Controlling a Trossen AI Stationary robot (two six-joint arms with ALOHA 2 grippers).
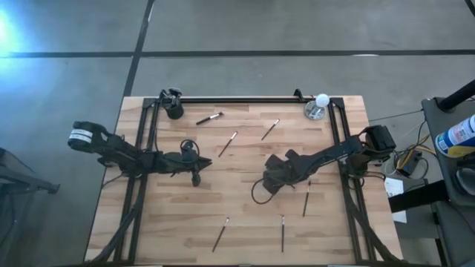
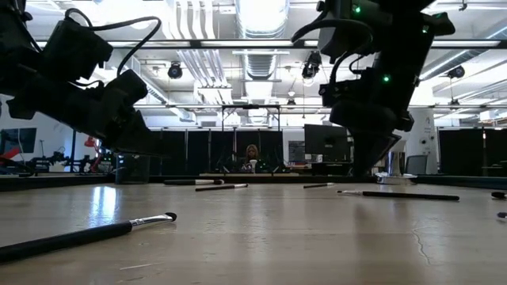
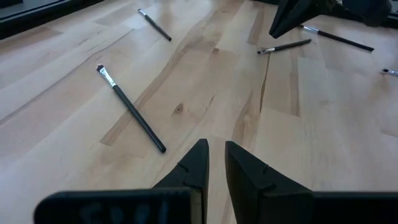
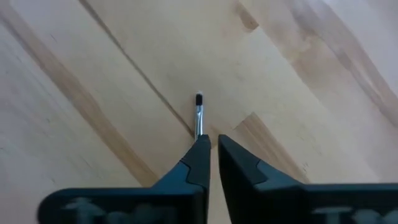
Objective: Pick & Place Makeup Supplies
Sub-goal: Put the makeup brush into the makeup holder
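- What is the table (image 1: 245, 211) like?
- It is made of pale wood strips, flat and smooth, with dark grain lines.

- Where are the brushes (image 1: 228, 144)?
- They lie flat on the wood, spread well apart. Each one is thin and straight like a pencil, with a dark handle, a shiny silver band and a tiny tip. Three lie toward the far edge and three toward the near edge.

- What is your left gripper (image 3: 216, 149) doing?
- It hangs over bare wood on my left side. Its two dark pointy fingers are a little apart and hold nothing. One brush (image 3: 130, 109) lies near it.

- And your right gripper (image 4: 211, 140)?
- It is low over the middle of the table. A silver band with a small dark tip (image 4: 199, 112) pokes out right at it. I cannot tell if I am gripping it.

- Any pots?
- A small round black cup (image 1: 174, 111) stands at the far left corner. I cannot see inside it. At the far right corner a white ball (image 1: 321, 99) sits on a silver base (image 1: 315, 113).
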